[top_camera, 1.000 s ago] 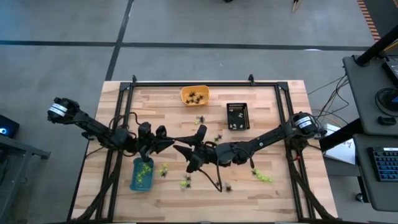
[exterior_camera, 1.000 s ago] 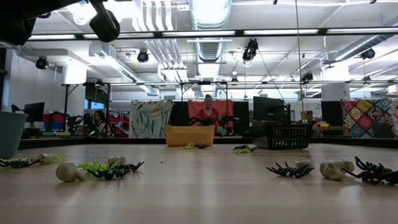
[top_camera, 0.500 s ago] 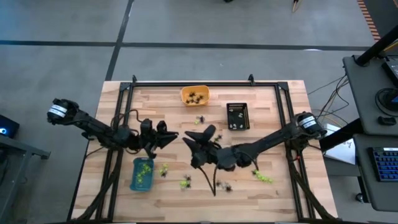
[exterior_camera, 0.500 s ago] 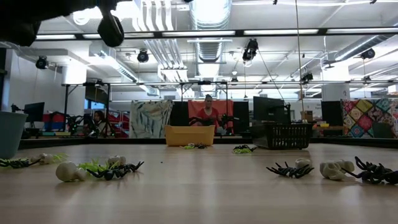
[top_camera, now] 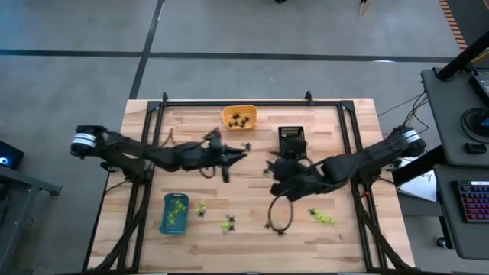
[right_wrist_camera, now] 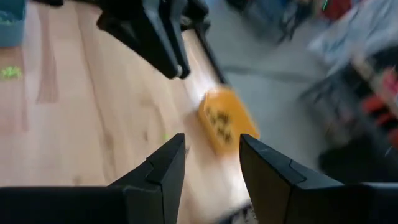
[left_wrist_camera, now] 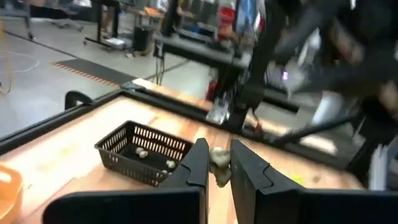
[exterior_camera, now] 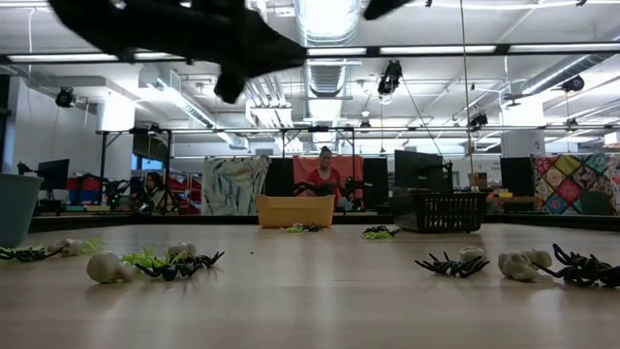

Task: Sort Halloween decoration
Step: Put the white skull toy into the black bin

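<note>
A wooden table top (exterior_camera: 310, 310) is seen level from its near edge. Small trinkets are scattered along it: whitish pieces (exterior_camera: 108, 268) and lime-green bits (exterior_camera: 145, 259) beside a black spider (exterior_camera: 184, 264) on the left, and more black spiders (exterior_camera: 450, 264) with a whitish piece (exterior_camera: 521, 265) on the right. Farther back, an orange tray (exterior_camera: 294, 210) and a black basket (exterior_camera: 449, 211) are set apart from each other, with green trinkets (exterior_camera: 380, 233) between them. A blue tray (exterior_camera: 17, 207) is cut off at the left edge. A dark arm (exterior_camera: 184, 34) is blurred across the top. A person (exterior_camera: 324, 174) is seen in the room beyond.
</note>
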`<move>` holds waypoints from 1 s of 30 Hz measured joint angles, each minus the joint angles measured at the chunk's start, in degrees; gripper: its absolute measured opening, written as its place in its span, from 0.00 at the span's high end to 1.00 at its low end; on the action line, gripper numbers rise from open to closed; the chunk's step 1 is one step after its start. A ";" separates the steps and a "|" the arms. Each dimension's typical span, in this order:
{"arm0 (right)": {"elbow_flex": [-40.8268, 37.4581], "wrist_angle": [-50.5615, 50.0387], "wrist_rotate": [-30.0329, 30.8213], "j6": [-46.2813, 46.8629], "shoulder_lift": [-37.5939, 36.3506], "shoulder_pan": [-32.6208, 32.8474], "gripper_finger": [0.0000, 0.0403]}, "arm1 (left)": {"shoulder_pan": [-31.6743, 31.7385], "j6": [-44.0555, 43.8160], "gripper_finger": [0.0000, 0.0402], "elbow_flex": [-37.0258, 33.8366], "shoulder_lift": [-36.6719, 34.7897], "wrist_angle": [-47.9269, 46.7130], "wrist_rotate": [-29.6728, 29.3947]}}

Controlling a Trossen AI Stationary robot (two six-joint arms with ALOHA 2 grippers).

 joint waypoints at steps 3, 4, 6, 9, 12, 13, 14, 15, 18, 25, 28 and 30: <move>-0.77 -5.29 -2.17 7.75 -2.68 0.20 0.64 | 1.75 4.17 0.98 5.97 7.04 -0.60 3.91; -1.24 -5.49 -2.44 8.76 -3.30 0.26 0.64 | 2.30 5.58 0.98 7.92 9.27 -1.03 4.13; -2.48 -5.21 -2.75 8.97 -4.23 0.78 0.64 | 3.63 8.29 0.98 11.67 13.64 -1.49 4.20; -3.79 -4.77 -2.99 8.74 -5.30 1.55 0.64 | 5.69 10.32 0.98 16.79 19.88 -2.55 4.45; -4.47 -4.12 -3.00 8.75 -5.59 1.89 0.64 | 7.64 10.62 0.98 21.00 25.07 -3.30 7.75; -4.60 -4.08 -3.00 8.81 -5.59 1.97 0.64 | 8.38 10.60 0.98 22.31 26.61 -3.03 9.11; -4.69 -4.05 -3.01 8.81 -5.56 1.98 0.64 | 8.99 10.56 0.98 23.12 27.87 -3.09 10.27; -4.80 -3.60 -3.01 8.77 -5.52 1.99 0.64 | 9.54 10.16 0.98 23.85 29.04 -3.26 10.99; -5.30 -1.96 -2.97 8.64 -5.52 1.98 0.64 | 11.01 8.98 0.98 26.35 32.59 -3.23 12.44; -8.29 1.18 -2.96 8.44 -5.50 1.98 0.64 | 11.98 9.82 0.98 35.18 40.71 -5.38 16.78; -9.19 2.15 -2.97 9.44 -5.52 1.98 0.64 | 12.49 11.09 0.98 38.49 43.24 -8.17 16.75; -9.41 2.66 -2.95 10.45 -5.52 1.98 0.64 | 12.83 11.75 0.98 39.95 44.33 -9.32 16.64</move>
